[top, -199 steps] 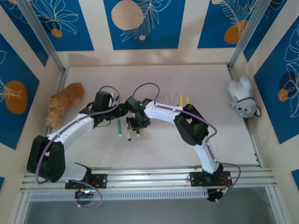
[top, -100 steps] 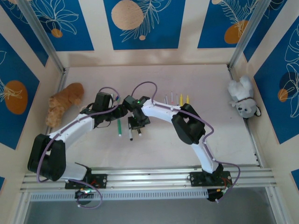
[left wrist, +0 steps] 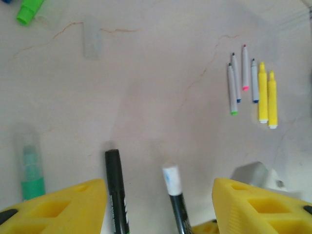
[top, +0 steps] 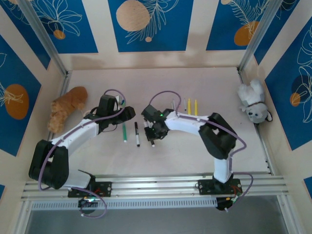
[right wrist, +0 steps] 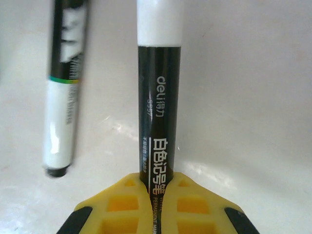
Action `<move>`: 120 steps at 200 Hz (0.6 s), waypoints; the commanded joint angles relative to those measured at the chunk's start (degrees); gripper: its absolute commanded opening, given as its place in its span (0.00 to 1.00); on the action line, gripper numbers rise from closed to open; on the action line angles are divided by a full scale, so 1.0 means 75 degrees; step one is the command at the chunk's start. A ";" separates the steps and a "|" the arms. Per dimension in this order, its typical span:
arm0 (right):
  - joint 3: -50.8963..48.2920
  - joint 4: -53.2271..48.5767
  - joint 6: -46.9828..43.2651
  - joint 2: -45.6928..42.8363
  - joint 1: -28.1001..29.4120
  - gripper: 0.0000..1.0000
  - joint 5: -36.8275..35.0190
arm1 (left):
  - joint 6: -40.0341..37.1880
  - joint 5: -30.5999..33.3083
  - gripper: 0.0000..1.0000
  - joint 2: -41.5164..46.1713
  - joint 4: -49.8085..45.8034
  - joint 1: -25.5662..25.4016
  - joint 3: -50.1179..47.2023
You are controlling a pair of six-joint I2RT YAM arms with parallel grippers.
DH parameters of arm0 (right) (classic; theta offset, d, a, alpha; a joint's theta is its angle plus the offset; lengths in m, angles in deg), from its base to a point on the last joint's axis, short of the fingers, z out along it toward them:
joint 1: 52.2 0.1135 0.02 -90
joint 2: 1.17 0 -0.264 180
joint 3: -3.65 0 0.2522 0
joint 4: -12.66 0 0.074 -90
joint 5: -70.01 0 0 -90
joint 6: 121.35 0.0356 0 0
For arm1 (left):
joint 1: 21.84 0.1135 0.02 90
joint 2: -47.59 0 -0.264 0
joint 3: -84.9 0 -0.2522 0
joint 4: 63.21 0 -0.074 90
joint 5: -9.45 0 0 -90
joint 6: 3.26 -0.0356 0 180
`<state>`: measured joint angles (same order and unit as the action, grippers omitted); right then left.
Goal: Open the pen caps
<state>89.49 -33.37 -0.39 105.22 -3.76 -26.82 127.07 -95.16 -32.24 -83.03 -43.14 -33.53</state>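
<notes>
My right gripper is shut on a black marker whose white cap points away from the fingers; in the top view this gripper sits mid-table. Beside it a black-and-white pen lies loose on the table. My left gripper is open and holds nothing, hovering just left of those pens. Between its yellow fingers I see the loose black pen and the white cap. A green pen lies further left. Several thin pens and two yellow ones lie in a row behind.
A brown plush toy lies at the table's left edge and a white plush at the right edge. A green pen end and a faint clear piece lie far from the left gripper. Walls enclose the table.
My right gripper has moved to the right with the white-capped marker in it, away from the left gripper. The black pen now lies alone on the table. The left arm has barely moved.
</notes>
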 commanded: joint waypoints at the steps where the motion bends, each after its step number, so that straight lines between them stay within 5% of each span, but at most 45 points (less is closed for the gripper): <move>1: -0.0128 0.0844 -0.0050 -0.0731 -0.0098 0.00 0.0509 | 0.0497 -0.0458 0.58 -0.0295 0.0609 -0.0075 -0.0040; 120: 0.0070 0.0924 -0.0191 -0.1072 -0.0003 0.00 0.0710 | 0.0985 -0.0446 0.57 -0.0942 0.1123 -0.0780 0.0515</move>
<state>88.75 -27.21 -0.63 98.29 -4.55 -23.41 133.45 -97.94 -38.07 -75.82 -48.16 -31.50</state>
